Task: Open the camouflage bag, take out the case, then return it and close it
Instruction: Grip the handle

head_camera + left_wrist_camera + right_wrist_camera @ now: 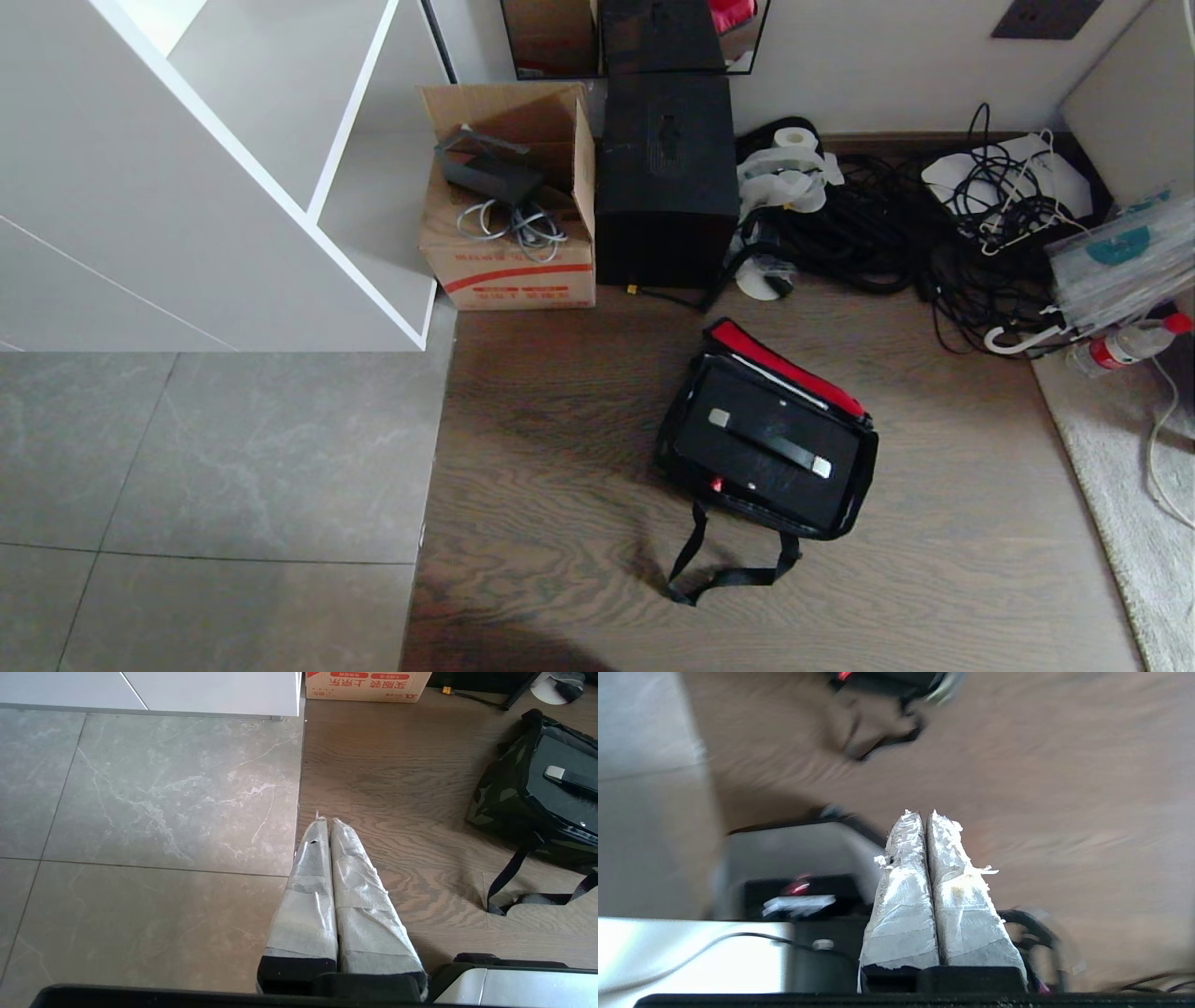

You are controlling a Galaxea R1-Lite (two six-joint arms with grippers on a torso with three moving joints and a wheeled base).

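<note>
The left gripper (327, 823) is hanging high over the seam between grey tile and wood floor (560, 439), its taped fingers (308, 896) pressed together on nothing. Ahead of it and off to its right, the camouflage bag (497, 795) is sitting on the wood with its red-lined lid (789, 366) folded back. The case (766, 443) is lying inside the bag, bar handle (767, 442) facing up. A black strap (719, 574) is trailing from the bag's near side. The right gripper (927, 814) is hovering over bare wood, fingers likewise together and empty, with the bag well ahead of its tips.
</note>
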